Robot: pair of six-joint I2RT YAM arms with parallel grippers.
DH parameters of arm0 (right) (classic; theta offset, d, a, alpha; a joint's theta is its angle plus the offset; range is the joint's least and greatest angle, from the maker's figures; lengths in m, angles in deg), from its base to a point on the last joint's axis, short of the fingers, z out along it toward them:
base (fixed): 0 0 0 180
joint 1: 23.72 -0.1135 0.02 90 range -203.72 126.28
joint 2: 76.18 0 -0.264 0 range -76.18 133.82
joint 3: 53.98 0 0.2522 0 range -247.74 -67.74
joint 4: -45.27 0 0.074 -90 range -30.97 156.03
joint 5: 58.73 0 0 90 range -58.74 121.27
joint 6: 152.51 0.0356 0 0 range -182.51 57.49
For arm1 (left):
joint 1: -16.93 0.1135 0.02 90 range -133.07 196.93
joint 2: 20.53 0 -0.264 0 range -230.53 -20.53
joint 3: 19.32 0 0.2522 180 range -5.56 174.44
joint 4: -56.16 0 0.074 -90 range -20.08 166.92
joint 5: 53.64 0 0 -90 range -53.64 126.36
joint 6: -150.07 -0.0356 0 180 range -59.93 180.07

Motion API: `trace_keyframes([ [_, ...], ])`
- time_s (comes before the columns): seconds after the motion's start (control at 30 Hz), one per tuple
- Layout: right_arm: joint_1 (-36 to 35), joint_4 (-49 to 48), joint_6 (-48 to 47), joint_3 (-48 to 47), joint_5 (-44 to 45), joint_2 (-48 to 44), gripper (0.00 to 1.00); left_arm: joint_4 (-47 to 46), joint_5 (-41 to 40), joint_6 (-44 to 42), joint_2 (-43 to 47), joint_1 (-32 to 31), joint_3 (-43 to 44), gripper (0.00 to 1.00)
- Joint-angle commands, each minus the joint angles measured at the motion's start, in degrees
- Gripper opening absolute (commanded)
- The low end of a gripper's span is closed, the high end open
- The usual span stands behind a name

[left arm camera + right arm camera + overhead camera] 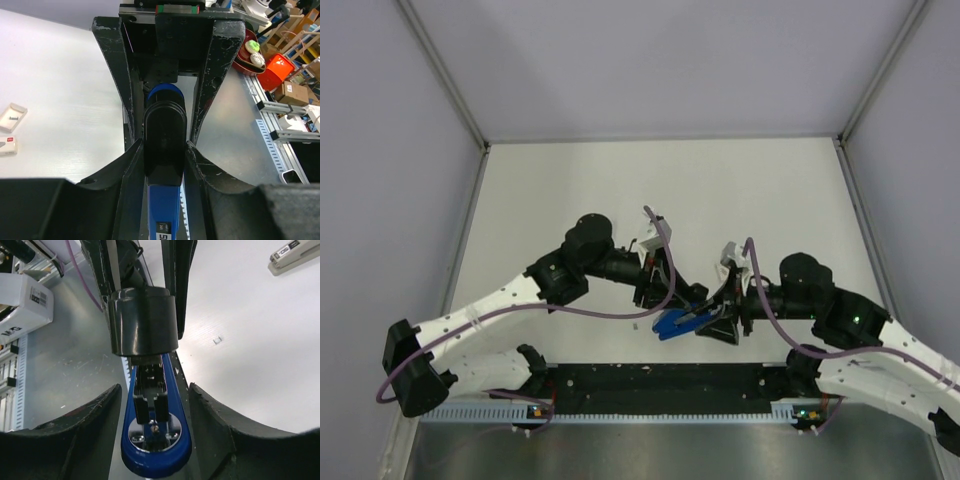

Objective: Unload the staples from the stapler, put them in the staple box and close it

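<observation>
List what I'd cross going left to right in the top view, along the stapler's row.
left arm → left tool → stapler → right tool → right arm

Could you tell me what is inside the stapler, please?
Inside the stapler, black parts and a silvery plate show; no staples visible there. Its black top, in the left gripper, hides the rest.

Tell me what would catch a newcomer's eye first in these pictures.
The bright blue stapler stands out, held between the two arms near the table's front edge. The left gripper clamps its black part, while the right gripper straddles its rounded end with jaws apart.
</observation>
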Motion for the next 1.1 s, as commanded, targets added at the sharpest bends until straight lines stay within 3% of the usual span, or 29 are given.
trace_keyframes([
  [0.0,0.3,1.3,0.0,-3.6,3.4,-1.7,0.60,-7.6,2.9,1.9,0.4,0.0,2.5,0.00],
  [0.2,0.4,5.7,-2.3,-8.7,6.5,-2.4,0.67,-2.3,4.8,-0.9,1.0,-0.2,2.7,0.00],
  [0.4,0.4,7.8,-4.5,-11.9,7.2,-1.9,0.67,0.2,5.4,-2.3,1.9,-0.7,2.4,0.00],
  [1.07,0.4,4.1,-3.4,-9.7,-1.4,3.0,0.41,-2.4,7.0,-0.9,2.6,-0.8,3.2,0.00],
])
